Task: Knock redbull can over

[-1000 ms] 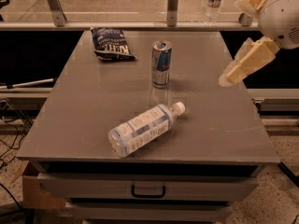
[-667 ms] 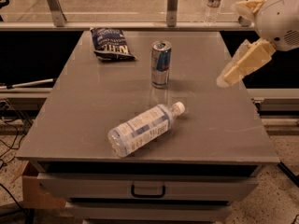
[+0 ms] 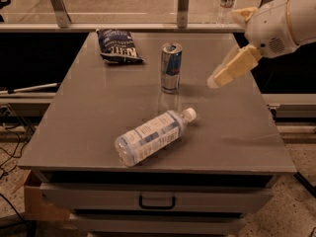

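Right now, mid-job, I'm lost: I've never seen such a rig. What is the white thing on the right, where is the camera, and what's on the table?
The white shape at upper right is the robot's arm. The beige piece at its end is the gripper, the part that grasps. It hangs above the right side of the table, right of the redbull can and apart from it, with nothing in it. The one camera looks down on the table from its front; its mount is unknown. The redbull can stands upright near the back middle, not yet knocked over. A dark blue snack bag lies at back left, and a clear water bottle lies on its side nearer the front.
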You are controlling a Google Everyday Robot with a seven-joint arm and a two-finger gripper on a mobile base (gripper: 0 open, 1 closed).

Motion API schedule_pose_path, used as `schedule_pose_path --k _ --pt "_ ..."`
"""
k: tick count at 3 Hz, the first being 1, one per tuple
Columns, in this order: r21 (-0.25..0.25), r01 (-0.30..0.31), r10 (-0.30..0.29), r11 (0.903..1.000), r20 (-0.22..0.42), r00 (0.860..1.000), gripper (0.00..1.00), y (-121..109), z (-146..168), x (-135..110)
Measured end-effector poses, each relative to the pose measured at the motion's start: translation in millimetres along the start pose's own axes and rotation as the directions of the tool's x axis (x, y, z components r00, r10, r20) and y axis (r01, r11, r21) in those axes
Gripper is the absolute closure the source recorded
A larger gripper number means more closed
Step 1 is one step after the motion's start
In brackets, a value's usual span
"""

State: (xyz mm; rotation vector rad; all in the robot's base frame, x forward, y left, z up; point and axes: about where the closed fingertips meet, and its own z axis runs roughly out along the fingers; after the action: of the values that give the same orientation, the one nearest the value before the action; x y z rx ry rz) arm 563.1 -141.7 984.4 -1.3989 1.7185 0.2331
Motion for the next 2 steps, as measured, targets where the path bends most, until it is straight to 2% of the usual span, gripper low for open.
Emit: schedule_pose_path --k 1,2 --pt "-0.005 -0.075 0.075 0.9972 0.024 0.997 0.0 -5 35 -2" --pt "-0.021 -0.159 0.159 0.9871 0.039 0.986 0.0 -6 65 -6"
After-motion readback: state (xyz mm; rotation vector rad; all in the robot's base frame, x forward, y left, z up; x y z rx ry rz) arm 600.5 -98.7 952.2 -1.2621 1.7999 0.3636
